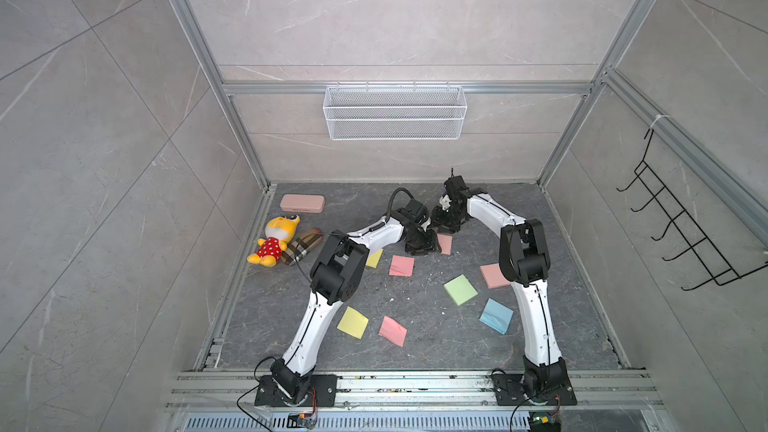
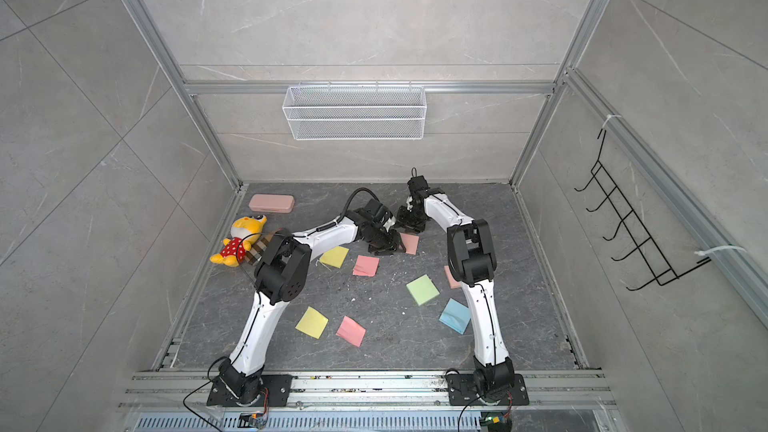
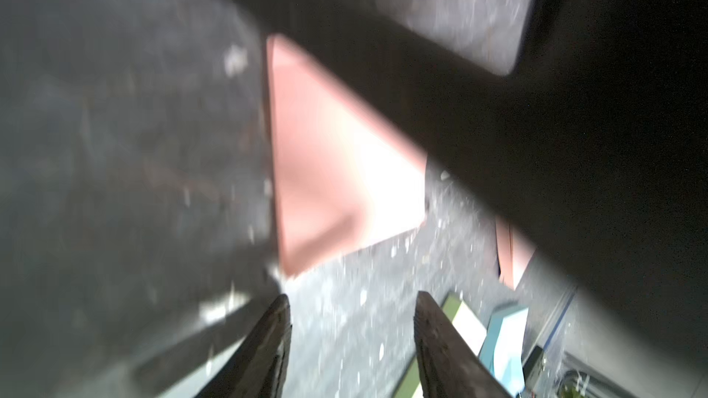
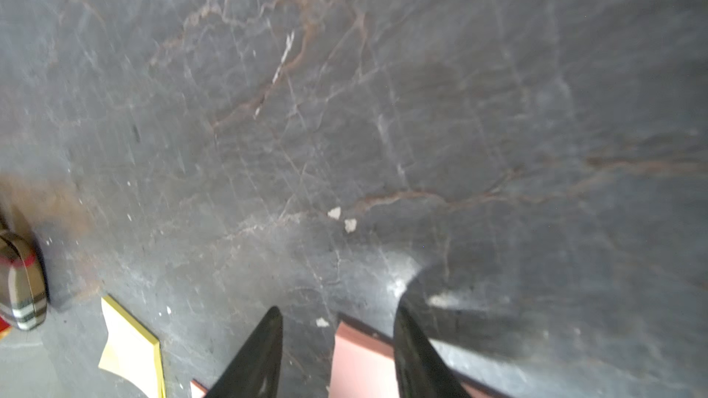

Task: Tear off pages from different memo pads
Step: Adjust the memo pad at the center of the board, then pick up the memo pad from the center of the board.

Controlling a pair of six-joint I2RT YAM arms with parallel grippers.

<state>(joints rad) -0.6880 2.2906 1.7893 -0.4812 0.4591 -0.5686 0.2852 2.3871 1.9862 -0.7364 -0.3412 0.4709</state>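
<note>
Yellow memo pad (image 1: pixel 352 322) and pink memo pad (image 1: pixel 392 330) sit at six o'clock on the worktop (image 1: pixel 436 338). Up at twelve, salmon memo pad (image 1: pixel 445 243): left gripper (image 3: pixel 350 298) at its nine, jaws apart, empty; right gripper (image 4: pixel 339 312) over its far edge, jaws parted too.

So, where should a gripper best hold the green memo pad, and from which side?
Probably across two opposite side edges of the green memo pad, coming straight down from above with the jaws turned to match its skewed pose. It lies flat on the table, a low block with space all round it.
</note>
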